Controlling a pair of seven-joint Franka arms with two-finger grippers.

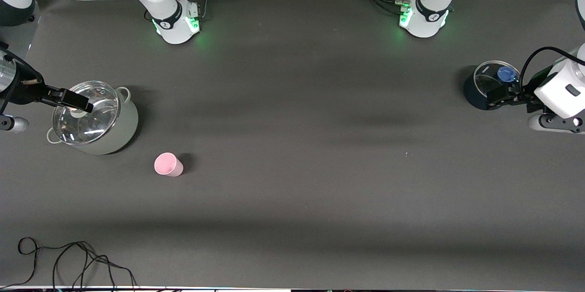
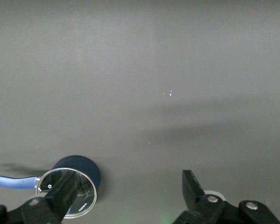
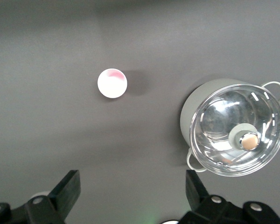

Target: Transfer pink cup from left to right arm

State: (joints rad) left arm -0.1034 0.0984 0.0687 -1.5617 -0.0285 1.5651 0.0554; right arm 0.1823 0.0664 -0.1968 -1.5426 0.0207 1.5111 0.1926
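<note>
The dark grey tabletop (image 1: 297, 100) is seen carrying a pink cup (image 1: 167, 164) standing upright, a lidded grey-green pot (image 1: 94, 118) beside it toward the right arm's end, a dark blue lidded pot (image 1: 489, 85) at the left arm's end, and black cables (image 1: 68, 262) nearest the front camera.

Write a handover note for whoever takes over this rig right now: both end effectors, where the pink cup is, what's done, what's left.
Left end effector: open, empty, over the dark lidded pot at the left arm's end of the table.
Right end effector: open, empty, over the grey lidded pot.
Pink cup: upright on the table, beside the grey pot, nearer the front camera, at the right arm's end.
Done: nothing; cup not held.
Left: pick up the cup, hand it between the arms.
</note>
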